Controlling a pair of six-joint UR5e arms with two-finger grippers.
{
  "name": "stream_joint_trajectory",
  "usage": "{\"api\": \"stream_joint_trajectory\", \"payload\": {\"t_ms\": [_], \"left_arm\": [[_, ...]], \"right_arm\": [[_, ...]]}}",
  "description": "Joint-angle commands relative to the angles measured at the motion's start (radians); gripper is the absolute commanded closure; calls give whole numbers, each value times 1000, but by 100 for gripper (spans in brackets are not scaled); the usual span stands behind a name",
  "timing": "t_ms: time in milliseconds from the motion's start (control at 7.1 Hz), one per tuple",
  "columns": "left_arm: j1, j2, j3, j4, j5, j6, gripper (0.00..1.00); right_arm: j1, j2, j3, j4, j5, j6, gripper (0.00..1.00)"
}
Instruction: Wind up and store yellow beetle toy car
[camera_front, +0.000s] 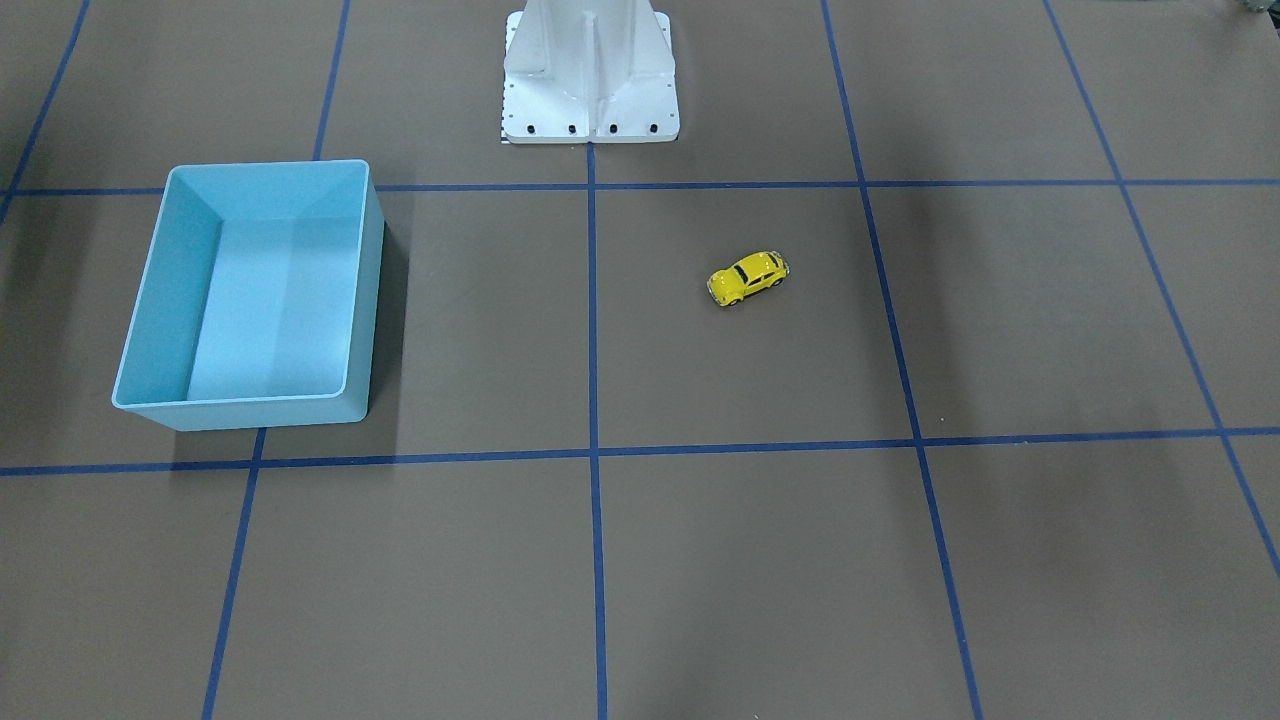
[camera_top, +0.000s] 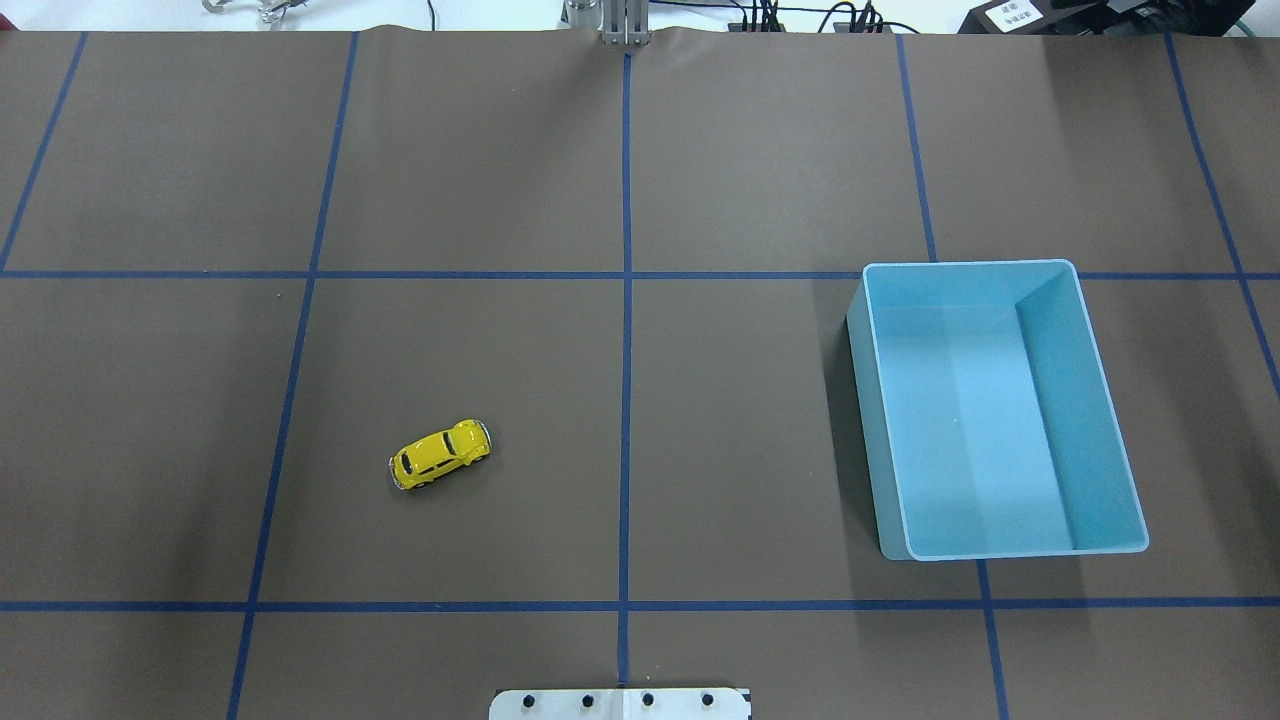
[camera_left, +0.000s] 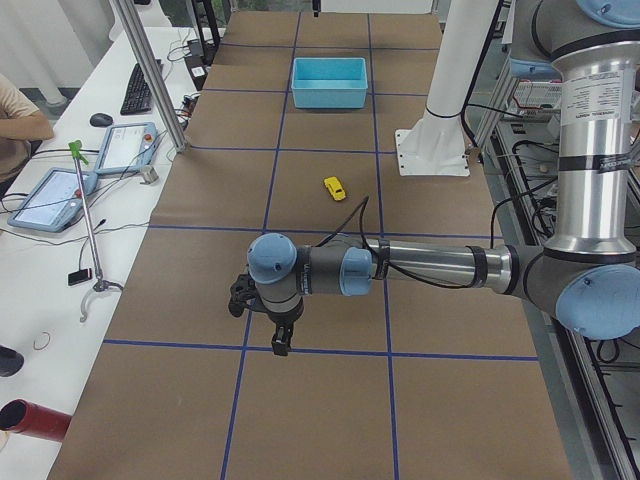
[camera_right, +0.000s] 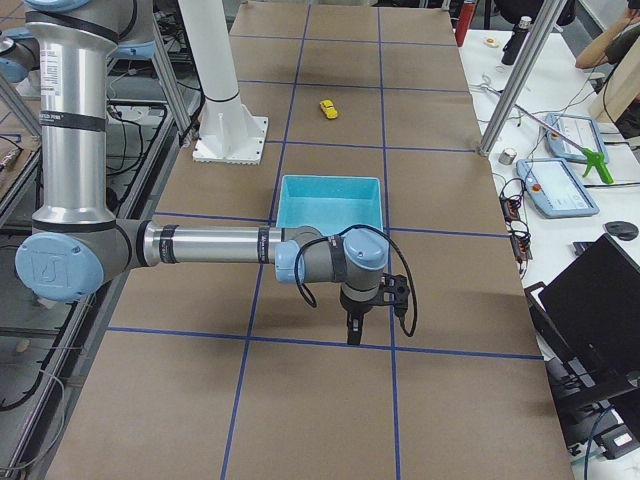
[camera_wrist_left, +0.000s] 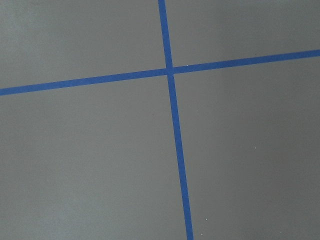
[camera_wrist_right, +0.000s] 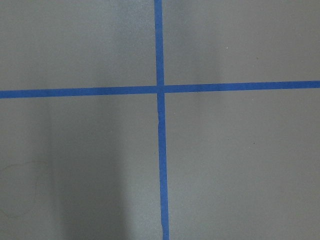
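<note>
Your yellow beetle toy car stands on the worktop, well apart from the blue bin. The left gripper and right gripper hang elsewhere, seemingly empty; their opening cannot be told.

The left arm and right arm stretch out level, left gripper and right gripper pointing straight down, their opening impossible to judge.

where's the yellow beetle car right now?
Overhead view: the yellow beetle toy car sits on the table in the left half, robot's left side, far from the light blue bin on the right.
</note>
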Motion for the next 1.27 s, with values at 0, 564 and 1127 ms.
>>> {"api": "stream_joint_trajectory", "payload": {"t_ms": [0,564,1127], "left_arm": [[1,-2,0,-3,3,-2,0],[5,-12,1,-14,0,6,0],[40,-44,-32,-34,-72,0,0]], "right_arm": [[0,-1,0,0,0,0,0],[0,-1,0,0,0,0,0],[0,-3,0,0,2,0,0]]}}
